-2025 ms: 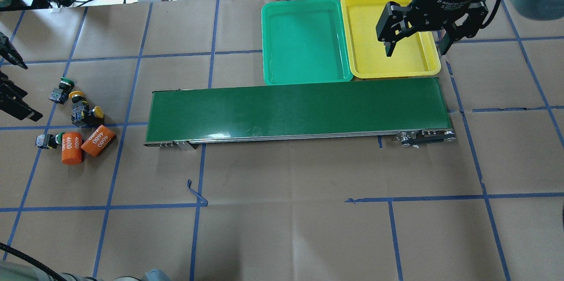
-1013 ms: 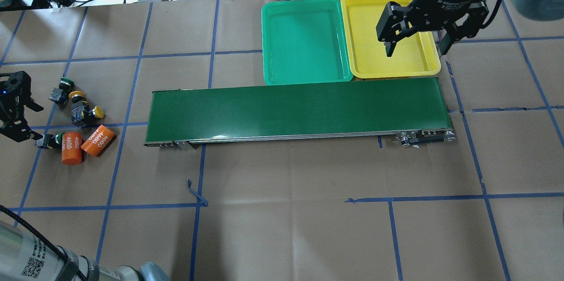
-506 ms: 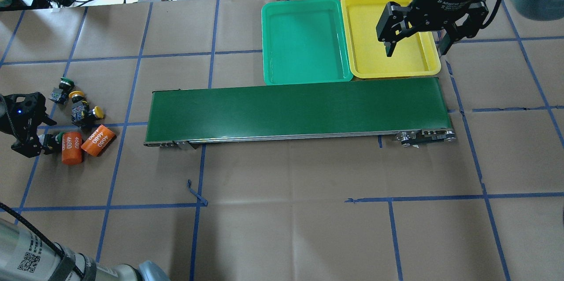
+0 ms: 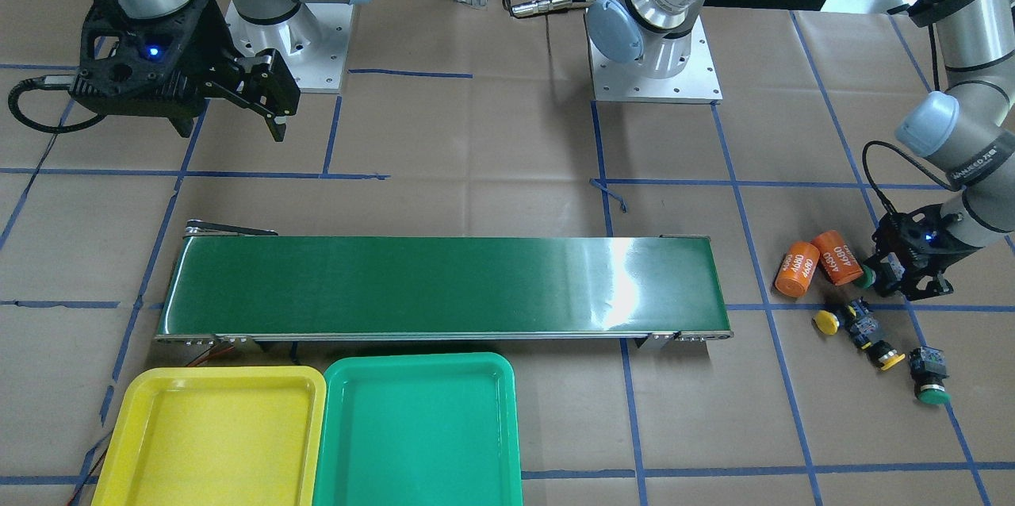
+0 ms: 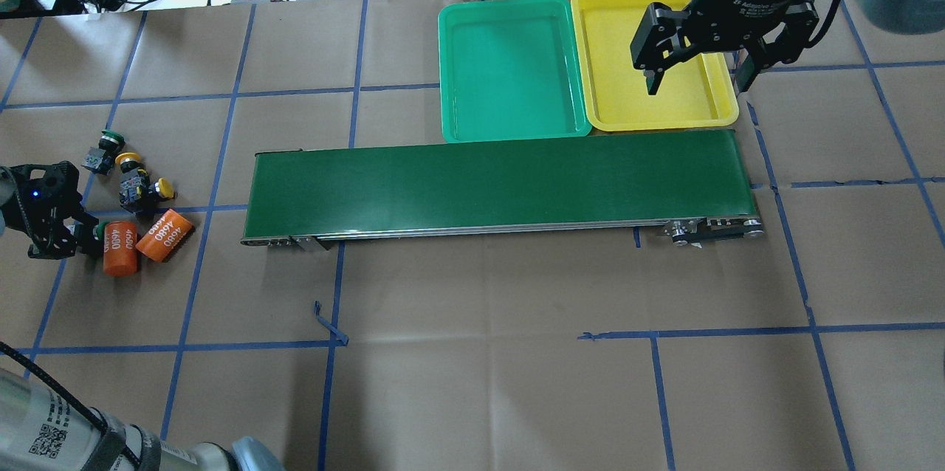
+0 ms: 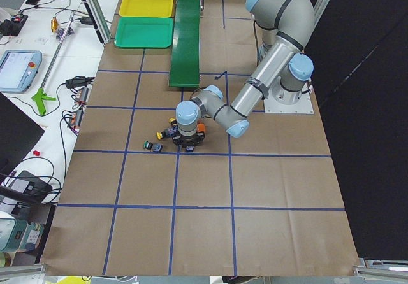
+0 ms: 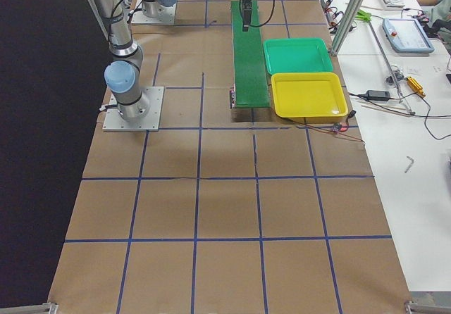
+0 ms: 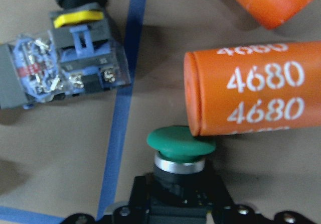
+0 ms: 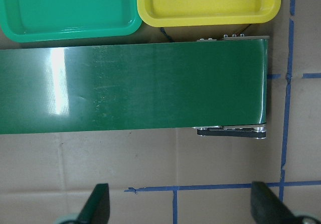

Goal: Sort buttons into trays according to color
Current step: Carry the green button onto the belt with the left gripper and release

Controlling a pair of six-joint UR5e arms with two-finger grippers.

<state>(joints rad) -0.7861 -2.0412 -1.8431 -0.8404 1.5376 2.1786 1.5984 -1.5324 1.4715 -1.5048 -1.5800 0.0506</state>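
Note:
Four buttons lie at the table's left end: a green one [image 5: 109,137], two yellow ones [image 5: 129,159] [image 5: 164,188], and a second green one [image 5: 94,232] whose cap touches an orange cylinder. My left gripper [image 5: 63,235] is low at this second green button [image 8: 180,143], open, with its jaws on either side of the black body. The green tray [image 5: 509,69] and the yellow tray [image 5: 613,87] sit empty behind the belt. My right gripper [image 5: 698,80] hangs high, open and empty.
Two orange cylinders marked "4680" [image 5: 119,248] [image 5: 165,235] lie right beside the left gripper. A long dark-green conveyor belt [image 5: 495,183] runs across the middle, in front of the trays. Cables and tools lie beyond the table's far edge.
My left gripper has come in from the table's left edge and down onto the green button beside the orange cylinder. The right arm has not moved.

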